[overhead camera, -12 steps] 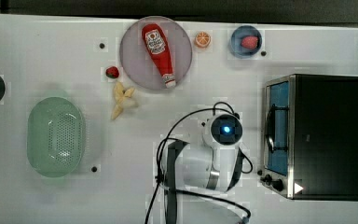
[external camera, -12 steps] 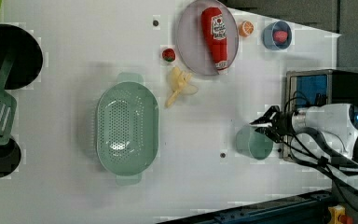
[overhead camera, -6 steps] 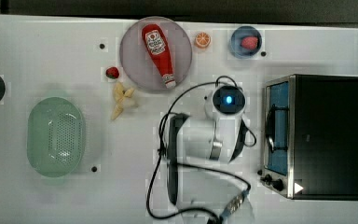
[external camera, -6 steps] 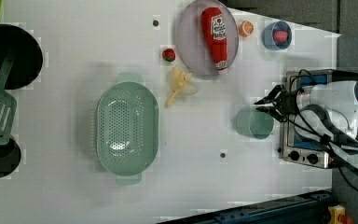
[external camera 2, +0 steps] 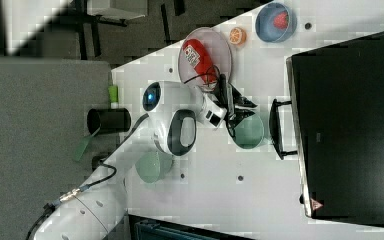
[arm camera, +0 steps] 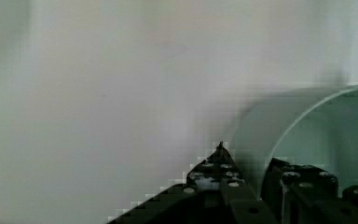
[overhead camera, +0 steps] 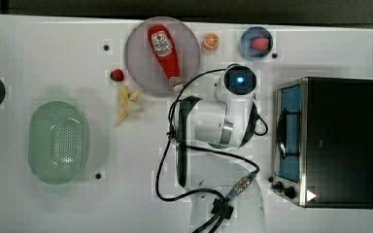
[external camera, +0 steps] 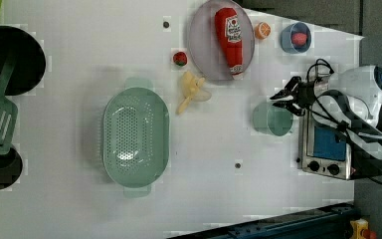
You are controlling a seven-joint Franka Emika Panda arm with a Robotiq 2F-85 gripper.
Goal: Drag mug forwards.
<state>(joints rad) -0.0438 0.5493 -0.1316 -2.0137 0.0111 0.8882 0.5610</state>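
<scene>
Mug position is partly hidden in the top view: the arm (overhead camera: 218,121) is covering it, with just a sliver of teal (overhead camera: 218,144) peeking out beneath the wrist, near the table's middle and beside the toaster oven (overhead camera: 328,141).

Left view is showing the relation plainly. The mug (external camera: 272,118) is standing upright just beside the oven's front (external camera: 328,147), and the gripper (external camera: 292,96) is sitting at its rim on the side facing the plate with the ketchup bottle (external camera: 233,37), toward the table's far edge.

Right view is placing the gripper (external camera 2: 240,112) at the mug's rim (external camera 2: 248,132) on the plate side again.

Wrist view is showing one finger (arm camera: 216,172) outside the mug wall (arm camera: 256,140) and one inside, so the gripper is straddling the rim; whether it is pinching tight, I cannot tell.
</scene>
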